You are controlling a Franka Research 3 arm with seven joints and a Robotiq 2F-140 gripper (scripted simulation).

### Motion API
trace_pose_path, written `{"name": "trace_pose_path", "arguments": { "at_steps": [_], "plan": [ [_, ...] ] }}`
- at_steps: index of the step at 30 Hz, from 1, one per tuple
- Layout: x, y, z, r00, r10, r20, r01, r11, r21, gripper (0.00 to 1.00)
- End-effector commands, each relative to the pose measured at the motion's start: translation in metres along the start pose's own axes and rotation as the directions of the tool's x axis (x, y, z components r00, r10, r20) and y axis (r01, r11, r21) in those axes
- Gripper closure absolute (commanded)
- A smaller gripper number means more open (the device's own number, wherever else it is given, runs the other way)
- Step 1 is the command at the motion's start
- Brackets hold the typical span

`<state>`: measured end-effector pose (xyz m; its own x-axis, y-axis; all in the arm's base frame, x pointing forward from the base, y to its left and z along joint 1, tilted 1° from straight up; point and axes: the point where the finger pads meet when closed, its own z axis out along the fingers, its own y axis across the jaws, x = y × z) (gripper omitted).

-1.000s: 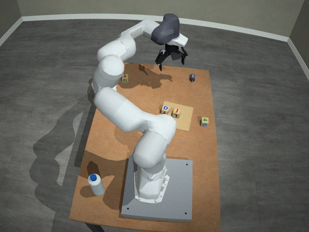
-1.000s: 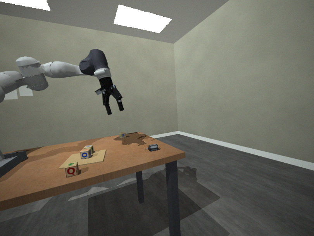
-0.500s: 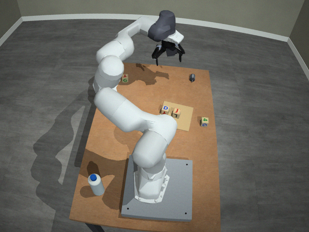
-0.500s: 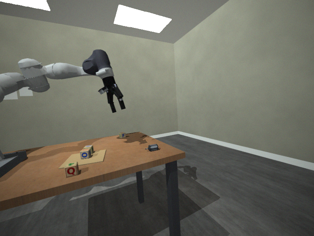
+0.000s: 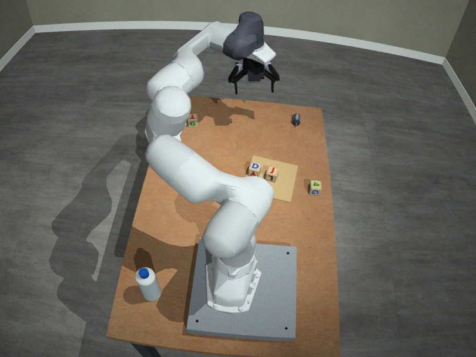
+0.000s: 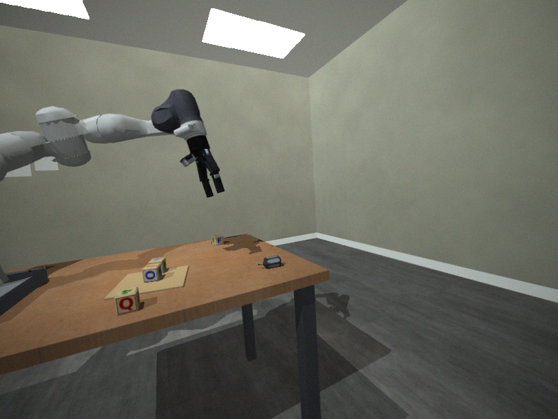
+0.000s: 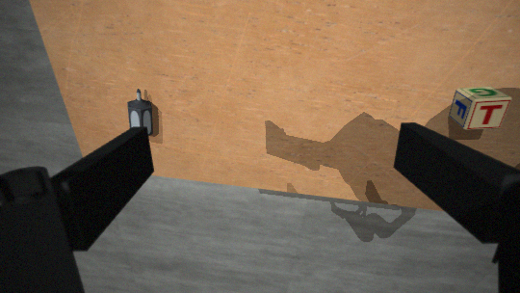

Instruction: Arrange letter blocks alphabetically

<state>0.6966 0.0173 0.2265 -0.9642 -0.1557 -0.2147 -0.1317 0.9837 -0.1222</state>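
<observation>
The D block (image 5: 254, 167) (image 6: 157, 260) and the J block (image 5: 272, 172) (image 6: 151, 273) sit side by side on the mat (image 5: 285, 184) (image 6: 174, 282), a small gap between them. Both letters read nearly upright from the base. D is by the mat's left edge; whether fully on is unclear. The T block (image 5: 192, 120) (image 6: 218, 240) (image 7: 481, 108) lies off the mat, far left, its top T upside down from the base. The block with a green 4 on top (image 5: 315, 187) (image 6: 127, 302) lies off the mat, right. My gripper (image 5: 254, 92) (image 6: 215, 193) (image 7: 273, 147) is open and empty, high near the table's far edge.
A small dark grey object (image 5: 295, 119) (image 6: 272, 261) (image 7: 140, 116) lies at the far right of the table (image 5: 230, 142). A white bottle with a blue cap (image 5: 148, 286) stands left of the base plate (image 5: 274, 299). The arm hides part of the mat in the top view.
</observation>
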Motion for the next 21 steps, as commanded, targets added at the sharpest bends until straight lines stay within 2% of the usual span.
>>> {"name": "trace_pose_path", "arguments": {
  "at_steps": [1,21],
  "plan": [
    [-0.005,0.007,0.000,0.990,0.138,-0.008,-0.138,0.990,-0.004,0.00],
    [-0.033,0.040,0.001,0.943,0.333,-0.007,-0.333,0.943,-0.007,0.00]
  ]
}}
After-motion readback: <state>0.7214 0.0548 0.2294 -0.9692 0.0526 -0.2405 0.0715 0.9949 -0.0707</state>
